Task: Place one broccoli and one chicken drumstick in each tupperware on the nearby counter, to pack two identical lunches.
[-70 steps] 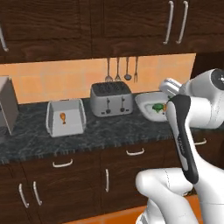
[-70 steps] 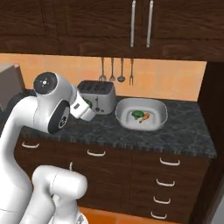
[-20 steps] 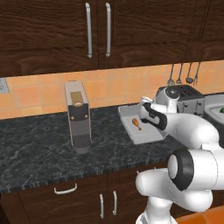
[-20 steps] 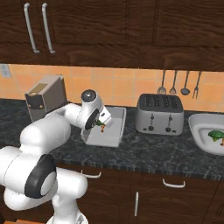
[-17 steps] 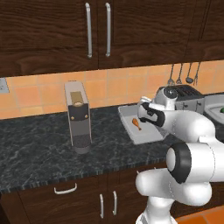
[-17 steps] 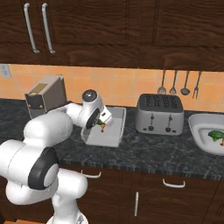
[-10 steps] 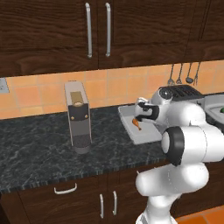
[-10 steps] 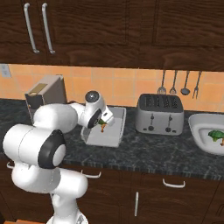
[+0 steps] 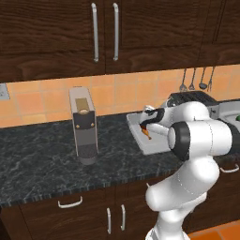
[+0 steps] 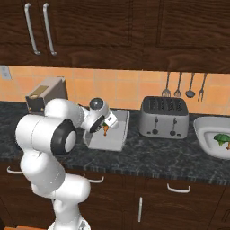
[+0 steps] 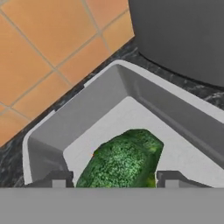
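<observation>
Table [image 10: 148, 157]: dark speckled stone, over dark brown drawers with curved silver handles.
Pincer [image 11: 114, 179]: hangs over the near tupperware; its two finger tips stand either side of the broccoli [image 11: 122, 159]. Jaws look apart around it; contact cannot be told.
Tupperware, count two: one [image 10: 117, 139] under the pincer, just left of the toaster in the right base view; the other [image 10: 203, 137] at the right edge, well apart from the first.
Broccoli, count two: one between the finger tips over the first tupperware; one [image 10: 221, 139] lying in the far-right tupperware.
Chicken drumstick [image 9: 147, 133]: orange-brown piece in the first tupperware, just by the pincer. A further orange bit lies beside the far broccoli; too small to name.
Toaster [image 10: 164, 117]: one, silver, between the two tupperware.
Coffee machine [image 9: 84, 125]: one, upright, left of the first tupperware.
Far wall: orange tiles; four utensils [image 10: 184, 87] hang above the toaster; dark cabinets with long silver handles on top.
</observation>
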You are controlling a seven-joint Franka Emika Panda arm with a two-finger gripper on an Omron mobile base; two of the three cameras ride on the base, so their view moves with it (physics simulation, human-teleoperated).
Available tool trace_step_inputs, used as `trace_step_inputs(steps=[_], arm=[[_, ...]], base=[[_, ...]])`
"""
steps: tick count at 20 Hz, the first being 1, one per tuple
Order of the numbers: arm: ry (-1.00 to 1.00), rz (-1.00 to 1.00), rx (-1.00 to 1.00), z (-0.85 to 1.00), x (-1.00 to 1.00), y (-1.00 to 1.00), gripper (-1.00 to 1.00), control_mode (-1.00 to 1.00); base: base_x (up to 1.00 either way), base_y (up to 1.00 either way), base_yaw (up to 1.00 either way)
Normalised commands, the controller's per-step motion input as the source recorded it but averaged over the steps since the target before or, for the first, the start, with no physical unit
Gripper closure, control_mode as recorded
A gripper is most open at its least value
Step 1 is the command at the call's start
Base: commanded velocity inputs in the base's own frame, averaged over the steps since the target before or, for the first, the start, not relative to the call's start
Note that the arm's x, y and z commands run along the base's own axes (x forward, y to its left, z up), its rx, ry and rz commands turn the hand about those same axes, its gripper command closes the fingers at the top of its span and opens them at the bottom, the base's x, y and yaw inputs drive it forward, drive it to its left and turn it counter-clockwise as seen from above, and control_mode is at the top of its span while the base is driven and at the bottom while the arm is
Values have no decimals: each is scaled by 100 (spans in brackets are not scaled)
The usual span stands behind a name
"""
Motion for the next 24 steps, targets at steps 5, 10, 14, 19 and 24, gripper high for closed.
trace_step_inputs(steps=[5,10,14,19,24], arm=[[-3,0,0,-5,19,-18,-100,-100],[0,0,3,43,-38,-25,-100,-100],[2,0,8,99,-97,-19,-100,-100],[3,0,4,100,-93,-14,-100,-100],[5,0,0,100,-42,-1,-100,-100]], base=[[0,0,0],[0,0,0],[0,0,0],[0,0,0],[0,0,0]])
